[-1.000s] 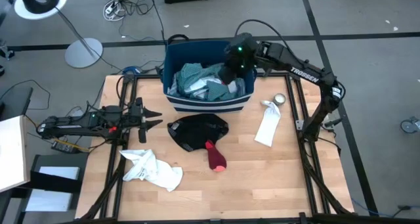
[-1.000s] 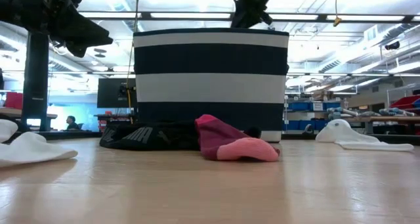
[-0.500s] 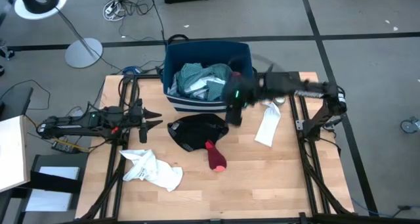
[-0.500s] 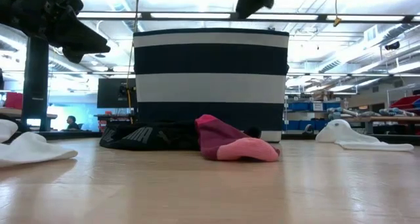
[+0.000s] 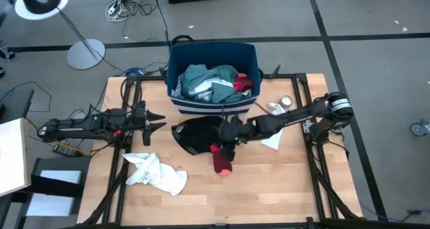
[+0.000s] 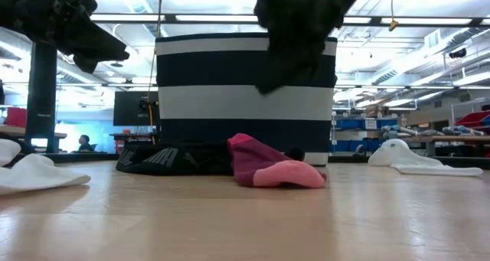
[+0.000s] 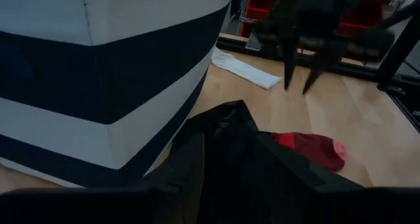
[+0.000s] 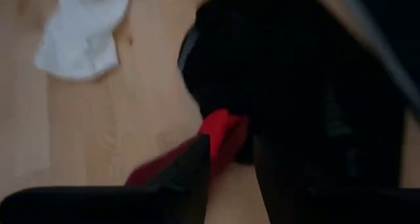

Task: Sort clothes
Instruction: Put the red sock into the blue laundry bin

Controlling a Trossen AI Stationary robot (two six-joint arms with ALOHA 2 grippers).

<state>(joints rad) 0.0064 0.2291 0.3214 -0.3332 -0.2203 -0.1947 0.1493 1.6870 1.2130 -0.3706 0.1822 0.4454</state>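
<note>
My right gripper [image 5: 232, 136] is open and hangs above the table [image 6: 285, 70], over the spot where a red sock [image 5: 220, 158] meets a black garment [image 5: 200, 133]. In the right wrist view the sock [image 8: 220, 129] shows between its fingers, with the black garment [image 8: 289, 73] behind. It touches neither. My left gripper [image 5: 156, 120] is open and empty at the table's left. The navy and white striped bin [image 5: 181, 54] at the far edge holds teal striped clothes [image 5: 201, 81] and another red sock [image 5: 243, 83]. A white garment [image 5: 158, 174] lies near left.
A white patterned cloth [image 5: 273, 131] lies flat at the right, with a small round thing [image 5: 287, 101] just beyond it. The bin's wall [image 6: 245, 100] stands right behind the black garment. Bare wood shows along the near edge [image 5: 269, 195].
My right gripper has left the bin, swung toward the table's near edge and its left, and come down over the black garment and the red sock on the table. A red sock now shows in the bin where the gripper was. The clothes on the table have not moved.
</note>
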